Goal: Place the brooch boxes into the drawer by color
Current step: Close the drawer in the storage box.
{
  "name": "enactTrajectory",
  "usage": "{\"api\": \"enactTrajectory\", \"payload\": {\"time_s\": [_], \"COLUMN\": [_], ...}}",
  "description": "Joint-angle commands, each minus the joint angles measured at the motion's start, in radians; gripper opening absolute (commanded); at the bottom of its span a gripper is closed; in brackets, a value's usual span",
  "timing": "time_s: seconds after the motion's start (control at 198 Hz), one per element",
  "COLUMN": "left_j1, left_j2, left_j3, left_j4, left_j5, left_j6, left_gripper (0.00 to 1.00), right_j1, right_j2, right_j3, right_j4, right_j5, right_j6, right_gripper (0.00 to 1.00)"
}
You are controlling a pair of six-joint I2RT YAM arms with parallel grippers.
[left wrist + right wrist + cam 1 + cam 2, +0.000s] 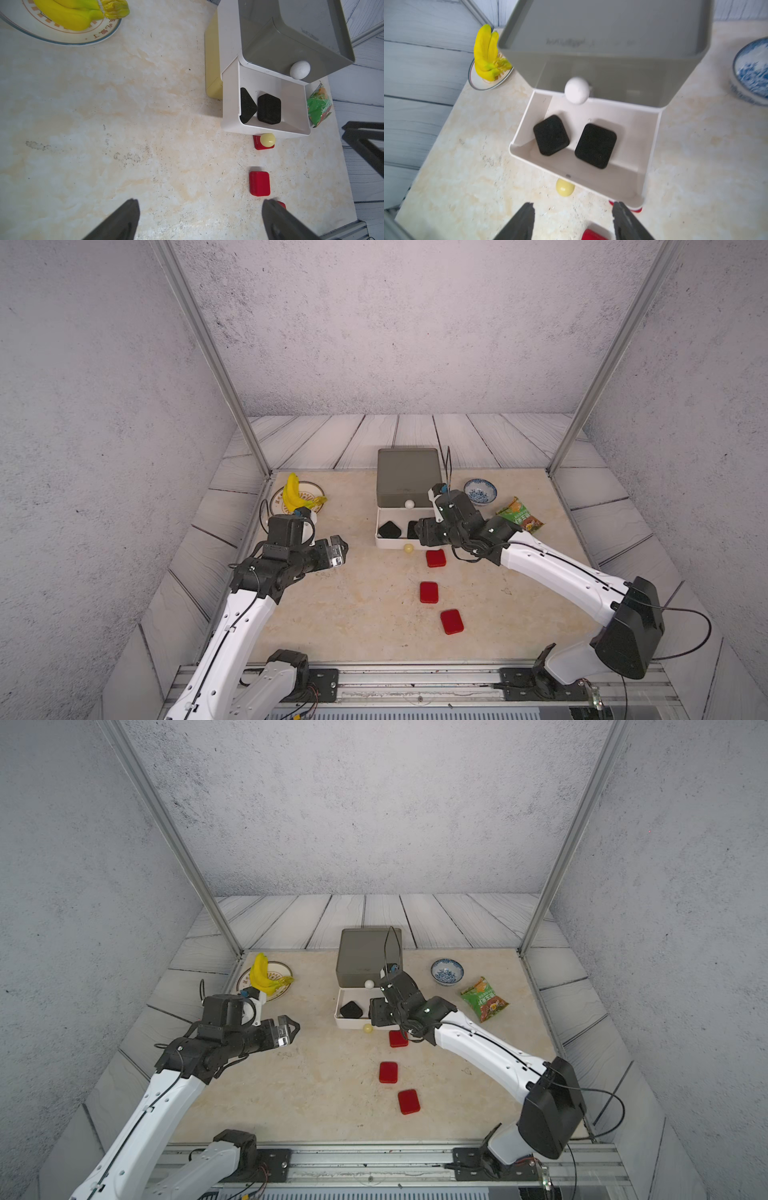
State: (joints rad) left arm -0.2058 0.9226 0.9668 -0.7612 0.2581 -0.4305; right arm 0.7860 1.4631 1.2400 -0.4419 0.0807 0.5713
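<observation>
Left wrist only, yellow tier [212, 62] showing

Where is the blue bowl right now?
In both top views the blue bowl sits near the back on the right, just right of the drawer, with the green snack bag beside it, nearer the front.

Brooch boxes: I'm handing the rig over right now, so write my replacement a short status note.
Left gripper: open, empty, clear of the drawer.
Right gripper: open, empty, at the front of the pulled-out white tier.
Done: two black boxes lie in that tier.
Left: three red boxes on the table before the drawer; no navy boxes in view; grey tier and yellow tier shut.
</observation>
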Motion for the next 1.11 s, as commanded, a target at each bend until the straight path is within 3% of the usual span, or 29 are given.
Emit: {"api": "enactTrajectory", "payload": {"time_s": [0.0, 0.076, 0.308, 0.837, 1.104], "left_j1": [-0.001, -0.001, -0.001, -0.001, -0.001], "left_j2": [-0.013, -0.013, -0.029, -0.034, -0.031], "left_j3": [0.027, 0.029, 0.026, 0.014, 0.006], "left_j4": [-0.014, -0.016, -0.030, -0.042, -0.038], "left_j5": [0.001, 0.003, -0.001, -0.021, -0.026], "left_j6": [0.000, -0.004, -0.003, 0.012, 0.015], "left_gripper": [0.98, 0.98, 0.98, 0.98, 0.98], "right_j1": [0.022, 0.027, 0.027, 0.025, 0.025], "right_j2": [-0.030, -0.032, 0.039, 0.170, 0.225], "right_j3": [-0.105, -0.166, -0.221, -0.200, -0.154], "right_j4": [0.111, 0.198, 0.356, 0.395, 0.390], "right_j5": [-0.108, -0.152, -0.167, -0.048, -0.033], "right_j6": [0.156, 0.227, 0.307, 0.326, 0.327], "right_gripper": [0.58, 0.64, 0.64, 0.57, 0.43]}}
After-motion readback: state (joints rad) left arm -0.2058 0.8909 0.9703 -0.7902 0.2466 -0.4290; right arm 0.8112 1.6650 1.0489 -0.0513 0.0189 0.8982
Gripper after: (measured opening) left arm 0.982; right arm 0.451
